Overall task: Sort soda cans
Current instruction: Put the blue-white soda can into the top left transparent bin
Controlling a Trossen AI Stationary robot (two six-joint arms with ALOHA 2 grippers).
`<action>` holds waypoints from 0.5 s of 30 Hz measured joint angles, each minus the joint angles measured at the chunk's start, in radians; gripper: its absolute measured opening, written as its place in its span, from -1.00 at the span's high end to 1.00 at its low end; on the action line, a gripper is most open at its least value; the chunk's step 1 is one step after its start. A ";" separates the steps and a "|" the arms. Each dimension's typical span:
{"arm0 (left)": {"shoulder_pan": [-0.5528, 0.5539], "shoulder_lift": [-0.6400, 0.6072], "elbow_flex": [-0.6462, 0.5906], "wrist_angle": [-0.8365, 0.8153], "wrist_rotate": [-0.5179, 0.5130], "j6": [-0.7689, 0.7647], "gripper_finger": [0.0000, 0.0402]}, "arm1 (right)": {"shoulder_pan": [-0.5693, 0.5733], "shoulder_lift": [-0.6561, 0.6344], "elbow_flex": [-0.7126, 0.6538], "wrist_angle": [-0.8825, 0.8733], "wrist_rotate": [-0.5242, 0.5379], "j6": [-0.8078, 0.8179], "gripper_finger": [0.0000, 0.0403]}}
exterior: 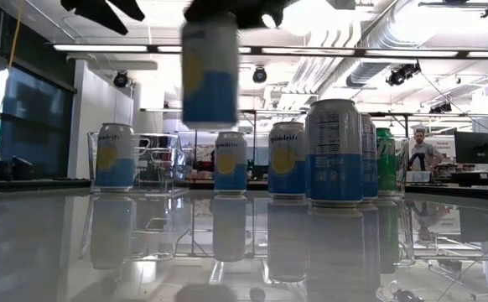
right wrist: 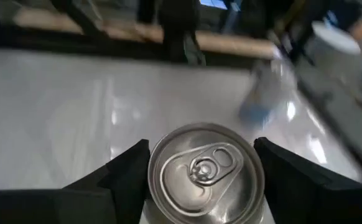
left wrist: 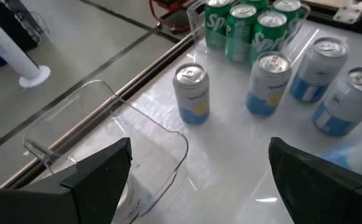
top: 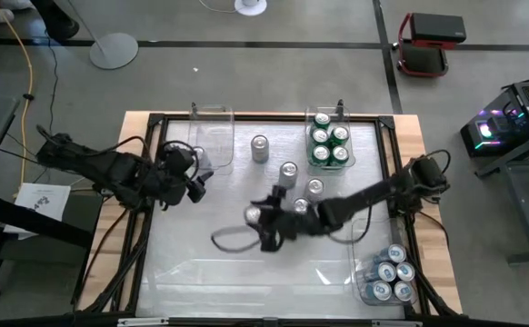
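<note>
I'm looking at a lab or workshop space. Low view shows open ceiling with exposed ducts [exterior: 370,50], strip lights [exterior: 143,49] and a ceiling camera [exterior: 260,75]; a person [exterior: 417,149] sits at monitors [exterior: 477,148] in back. From above: bare concrete floor [top: 246,82], cables, a lit computer case [top: 496,127], and the wood-edged bench [top: 137,127] with a black frame.

**Sixteen cans, three bins, two arms**

Green cans [top: 320,136]: five, packed in one clear bin [top: 341,113]. Blue-and-white cans: five tops countable in a second bin [top: 355,263], four standing loose cans [top: 288,171] on the worktop [top: 201,263], and one lifted can [top: 254,214] in the right end effector [right wrist: 203,180]. A third bin [top: 212,113] holds one. The left end effector [left wrist: 199,155] makes two.
</note>
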 joint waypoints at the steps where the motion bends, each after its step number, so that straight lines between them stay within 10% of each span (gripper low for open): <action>1: -0.011 0.000 0.000 -0.002 -0.010 -0.006 -0.77 | -0.028 -0.011 0.001 0.035 -0.044 -0.049 -0.19; 15: -0.107 -0.082 0.000 -0.207 -0.057 -0.253 -0.77 | -0.449 0.035 0.014 0.453 -0.711 -0.274 -0.18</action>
